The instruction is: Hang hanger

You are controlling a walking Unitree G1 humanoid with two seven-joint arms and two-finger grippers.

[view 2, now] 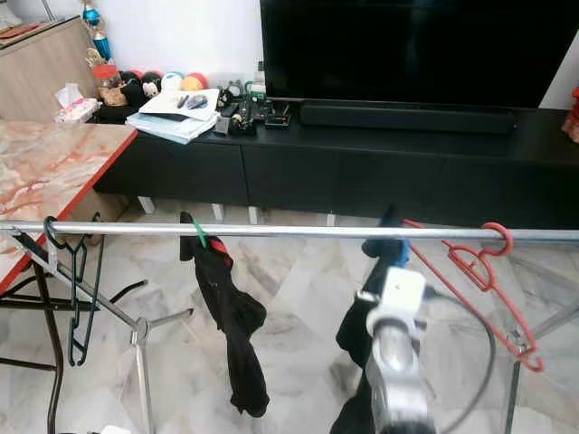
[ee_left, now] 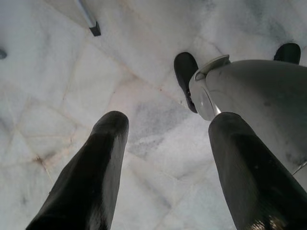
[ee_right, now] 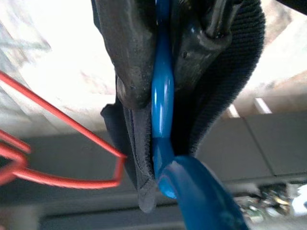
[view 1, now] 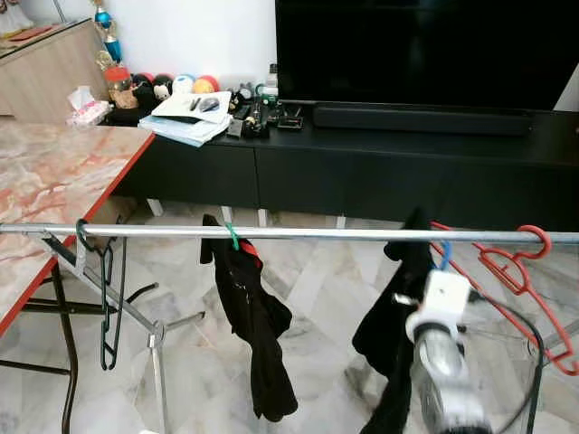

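Hanger: blue hanger (ee_right: 162, 96) carrying a black garment (view 1: 398, 307), its hook at the silver rail (view 1: 298, 233), beside the red hanger (view 1: 525, 271).
Right gripper (ee_right: 160, 91): closed tight on the blue neck, directly under the rail.
Axis: rail runs left to right; hook must drop over it from above.
Left gripper (ee_left: 165, 163): fingers apart, empty, pointing at the floor.
Nearer arm: right.

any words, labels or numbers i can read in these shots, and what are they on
None can be read.
White papers and booklets on the black tv cabinet: print too small and blurred.
Pink tissue pack beside them: pattern only, no legible text.
Small items by the black tv screen: labels too small.
Blue plastic hanger in the right tool: no marking.
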